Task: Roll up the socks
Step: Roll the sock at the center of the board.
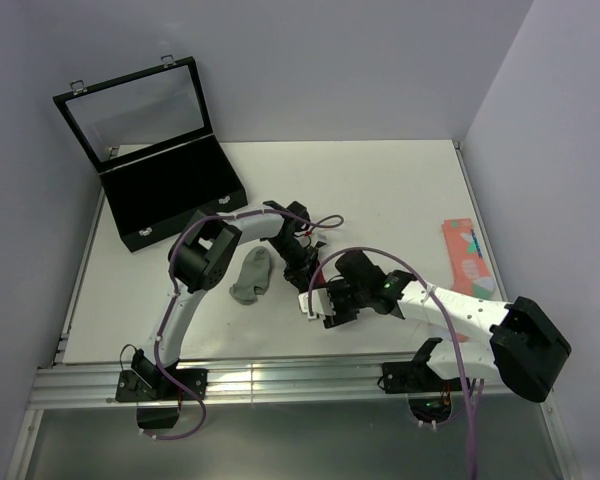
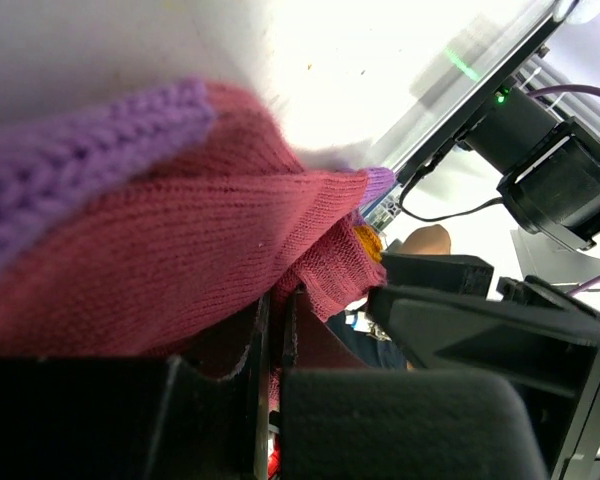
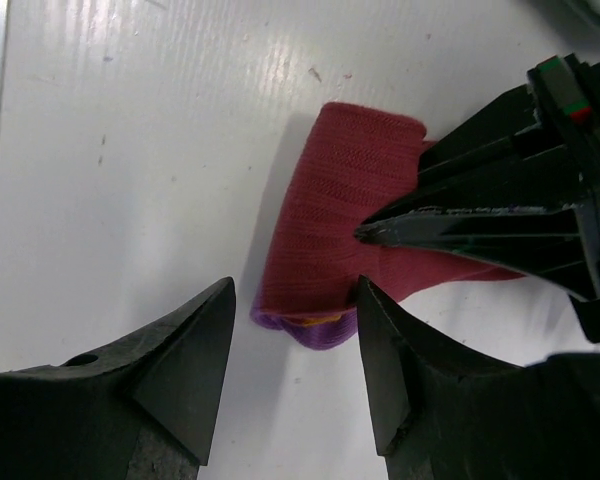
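Note:
The magenta-red sock (image 3: 335,215) lies partly rolled on the white table, with its purple heel and a bit of orange toe (image 3: 320,325) showing at the roll's near end. My left gripper (image 3: 365,232) comes in from the left and is shut on the roll's fabric; its wrist view shows the knit (image 2: 180,260) pinched between its pads (image 2: 275,335). My right gripper (image 3: 295,310) is open just in front of the roll, with one finger (image 3: 385,330) touching the roll's edge. The grey ankle sock (image 1: 252,277) lies flat to the left of both grippers (image 1: 310,285).
An open black case (image 1: 175,195) with a glass lid stands at the back left. A salmon-pink patterned sock (image 1: 467,255) lies near the table's right edge. The arms' bases sit on the metal rail (image 1: 280,378) along the front edge.

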